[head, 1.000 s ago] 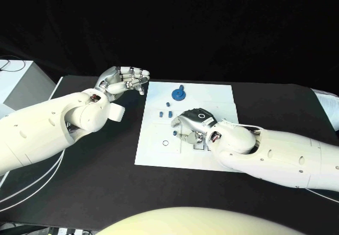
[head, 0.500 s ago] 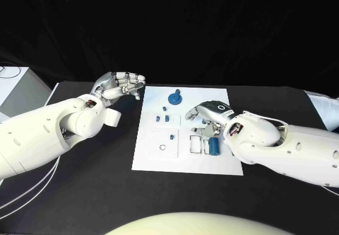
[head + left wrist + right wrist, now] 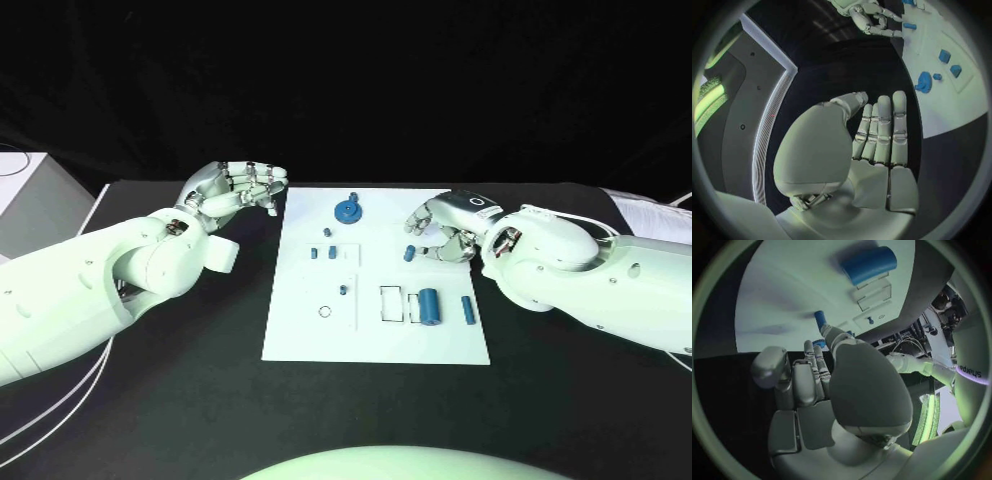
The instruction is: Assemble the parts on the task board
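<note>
Near edge of the white task board (image 3: 375,340): bare plate, resting on the black surface (image 3: 173,400). Just beyond, a row of parts across the board's middle: a small ring outline (image 3: 326,311) on the left, a tiny blue peg (image 3: 343,290) above it, a rectangular slot (image 3: 391,304), a thick blue cylinder (image 3: 430,304) lying beside the slot, and a slim blue rod (image 3: 467,309) further right, apart from the cylinder.

Next row out: two small blue blocks (image 3: 323,253) side by side on the board's left half. A short blue piece (image 3: 410,253) lies toward the right, just beside the fingertips of the right hand (image 3: 444,228). That hand hovers over the board's right edge, fingers curled downward; whether it touches or pinches the piece I cannot tell. In the right wrist view the fingers (image 3: 814,371) point at the board with a blue piece (image 3: 820,319) at their tips and the cylinder (image 3: 869,264) beyond.

Farthest on the board: a round blue gear-like part (image 3: 349,209) with a small blue bit (image 3: 330,232) near it.

Left hand (image 3: 240,186) sits off the board's far left corner, above the surface, fingers curled in and holding nothing, well apart from every part.
</note>
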You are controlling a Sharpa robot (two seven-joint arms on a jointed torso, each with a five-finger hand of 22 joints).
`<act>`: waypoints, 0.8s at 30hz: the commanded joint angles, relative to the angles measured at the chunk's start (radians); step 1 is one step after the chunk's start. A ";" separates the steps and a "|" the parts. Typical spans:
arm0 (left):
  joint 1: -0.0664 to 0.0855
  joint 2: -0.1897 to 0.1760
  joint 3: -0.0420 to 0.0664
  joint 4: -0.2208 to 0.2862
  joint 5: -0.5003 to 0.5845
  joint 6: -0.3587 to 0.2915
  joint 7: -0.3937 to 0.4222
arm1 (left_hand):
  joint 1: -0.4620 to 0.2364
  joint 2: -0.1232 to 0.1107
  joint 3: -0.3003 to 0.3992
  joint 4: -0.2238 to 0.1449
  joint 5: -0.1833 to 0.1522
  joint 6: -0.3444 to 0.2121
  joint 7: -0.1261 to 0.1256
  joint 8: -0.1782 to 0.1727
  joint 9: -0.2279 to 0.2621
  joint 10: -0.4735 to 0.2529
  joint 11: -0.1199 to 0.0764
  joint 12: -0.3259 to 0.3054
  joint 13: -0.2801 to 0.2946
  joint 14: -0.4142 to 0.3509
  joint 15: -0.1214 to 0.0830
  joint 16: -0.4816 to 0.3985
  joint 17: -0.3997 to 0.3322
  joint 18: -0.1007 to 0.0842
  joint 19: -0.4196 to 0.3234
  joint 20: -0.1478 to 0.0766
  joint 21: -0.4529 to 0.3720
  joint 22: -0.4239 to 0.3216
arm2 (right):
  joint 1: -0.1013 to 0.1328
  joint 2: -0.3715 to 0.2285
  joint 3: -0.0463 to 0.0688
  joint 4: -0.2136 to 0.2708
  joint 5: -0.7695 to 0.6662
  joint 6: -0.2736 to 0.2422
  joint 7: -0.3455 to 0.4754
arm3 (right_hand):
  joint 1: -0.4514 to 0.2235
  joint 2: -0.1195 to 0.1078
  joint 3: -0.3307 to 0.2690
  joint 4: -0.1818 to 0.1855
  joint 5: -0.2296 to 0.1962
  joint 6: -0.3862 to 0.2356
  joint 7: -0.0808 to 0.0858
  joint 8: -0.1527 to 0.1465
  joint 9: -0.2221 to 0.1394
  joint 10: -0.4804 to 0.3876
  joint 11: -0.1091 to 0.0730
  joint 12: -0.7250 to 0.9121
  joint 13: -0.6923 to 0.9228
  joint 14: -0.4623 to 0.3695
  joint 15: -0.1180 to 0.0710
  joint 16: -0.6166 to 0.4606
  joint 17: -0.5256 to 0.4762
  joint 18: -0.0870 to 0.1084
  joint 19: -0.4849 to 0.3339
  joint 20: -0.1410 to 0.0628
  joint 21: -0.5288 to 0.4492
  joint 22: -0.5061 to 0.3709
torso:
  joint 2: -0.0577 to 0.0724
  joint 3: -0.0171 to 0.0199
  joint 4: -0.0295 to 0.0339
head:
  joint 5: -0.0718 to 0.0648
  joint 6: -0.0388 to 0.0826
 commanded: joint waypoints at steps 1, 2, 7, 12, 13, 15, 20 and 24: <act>-0.002 0.002 0.001 0.002 0.005 0.000 0.021 | 0.011 -0.002 -0.005 -0.001 0.007 0.005 0.001 0.004 -0.001 0.000 0.000 -0.002 -0.001 -0.003 0.005 -0.003 -0.001 0.007 0.003 0.001 -0.003 -0.001 | 0.001 0.003 0.000 -0.011 -0.047 0.064 0.026 | 0.000 -0.006 -0.002 0.004 -0.006 0.002 -0.006 -0.004 -0.001 -0.003 0.004 -0.005 -0.001 0.020 -0.006 0.005 0.003 -0.017 0.008 0.000 0.005 0.002 | 0.000 -0.0009 0.0006 | -0.001 0.001; -0.002 0.002 0.001 0.002 0.005 0.001 0.021 | 0.011 -0.002 -0.005 -0.001 0.007 0.005 0.001 0.004 -0.001 0.000 0.000 -0.002 -0.001 -0.003 0.005 -0.003 -0.001 0.007 0.003 0.001 -0.003 -0.001 | 0.001 0.004 0.000 -0.013 -0.050 0.066 0.025 | 0.001 -0.006 -0.002 0.004 -0.006 0.002 -0.006 -0.004 -0.001 -0.003 0.004 -0.005 -0.001 0.020 -0.006 0.006 0.003 -0.017 0.008 0.000 0.005 0.002 | 0.001 -0.0013 0.0008 | -0.001 0.001; -0.002 0.003 0.001 0.002 0.005 0.001 0.021 | 0.011 -0.002 -0.005 -0.001 0.007 0.006 0.001 0.005 -0.002 0.002 0.000 -0.001 -0.001 -0.003 0.005 -0.003 -0.001 0.007 0.003 0.001 -0.003 -0.001 | -0.001 0.015 0.000 -0.022 -0.065 0.084 0.022 | 0.006 -0.002 0.002 0.005 -0.006 0.008 -0.009 -0.002 -0.001 0.004 0.003 -0.003 0.000 0.021 -0.007 0.008 0.004 -0.018 0.009 0.000 0.008 0.006 | 0.001 -0.0012 0.0012 | 0.000 -0.002; -0.002 0.002 0.001 0.002 0.006 0.001 0.021 | 0.011 -0.002 -0.005 -0.001 0.007 0.006 0.001 0.005 -0.002 0.002 0.000 -0.001 -0.001 -0.003 0.005 -0.003 -0.001 0.007 0.003 0.001 -0.003 -0.001 | -0.005 0.030 -0.002 -0.025 -0.069 0.085 0.023 | 0.009 0.001 0.011 0.008 -0.005 0.019 -0.008 0.002 0.000 0.020 0.000 0.001 0.002 0.021 -0.008 0.011 0.007 -0.019 0.012 -0.001 0.014 0.013 | 0.002 -0.0006 0.0014 | 0.000 -0.002; -0.002 0.002 0.001 0.002 0.006 0.001 0.021 | 0.011 -0.002 -0.005 -0.001 0.007 0.006 0.001 0.005 -0.002 0.002 0.000 -0.001 -0.001 -0.003 0.005 -0.003 -0.001 0.007 0.003 0.001 -0.003 -0.001 | -0.006 0.033 -0.002 -0.026 -0.069 0.084 0.023 | 0.009 0.002 0.013 0.009 -0.004 0.021 -0.007 0.003 0.000 0.023 0.000 0.002 0.003 0.021 -0.009 0.012 0.006 -0.019 0.012 -0.002 0.015 0.015 | 0.001 -0.0007 0.0013 | 0.000 -0.002; -0.002 0.002 0.001 0.002 0.006 0.001 0.021 | 0.011 -0.002 -0.005 -0.001 0.007 0.006 0.001 0.005 -0.002 0.002 0.000 -0.001 -0.001 -0.003 0.005 -0.003 -0.001 0.007 0.003 0.001 -0.003 -0.001 | -0.008 0.038 -0.002 -0.028 -0.069 0.084 0.023 | 0.010 0.003 0.023 0.011 -0.003 0.028 -0.004 0.006 0.000 0.036 -0.002 0.004 0.003 0.022 -0.011 0.014 0.008 -0.020 0.014 -0.003 0.021 0.022 | 0.001 -0.0012 0.0019 | -0.001 -0.003; -0.002 0.002 0.001 0.002 0.006 0.002 0.020 | 0.011 -0.001 -0.006 -0.001 0.007 0.006 0.001 0.006 -0.002 0.003 0.000 0.000 -0.001 -0.002 0.005 -0.003 -0.001 0.007 0.003 0.000 -0.003 -0.001 | -0.010 0.047 -0.003 -0.036 -0.067 0.092 0.023 | 0.007 -0.005 0.065 0.021 0.000 0.054 0.002 0.016 0.003 0.080 -0.011 0.001 0.006 0.023 -0.018 0.023 0.017 -0.023 0.019 -0.009 0.037 0.042 | 0.000 -0.0017 0.0003 | 0.001 -0.005; -0.002 0.002 0.001 0.002 0.006 0.003 0.019 | 0.011 -0.001 -0.006 -0.001 0.007 0.006 0.001 0.006 -0.002 0.003 0.000 0.000 -0.001 -0.002 0.005 -0.003 -0.001 0.007 0.003 0.000 -0.003 -0.001 | -0.012 0.051 -0.004 -0.040 -0.067 0.097 0.022 | 0.006 -0.009 0.099 0.024 0.001 0.074 0.008 0.025 0.008 0.110 -0.018 -0.003 0.008 0.025 -0.023 0.029 0.023 -0.025 0.021 -0.015 0.046 0.054 | 0.000 -0.0013 0.0003 | 0.003 -0.006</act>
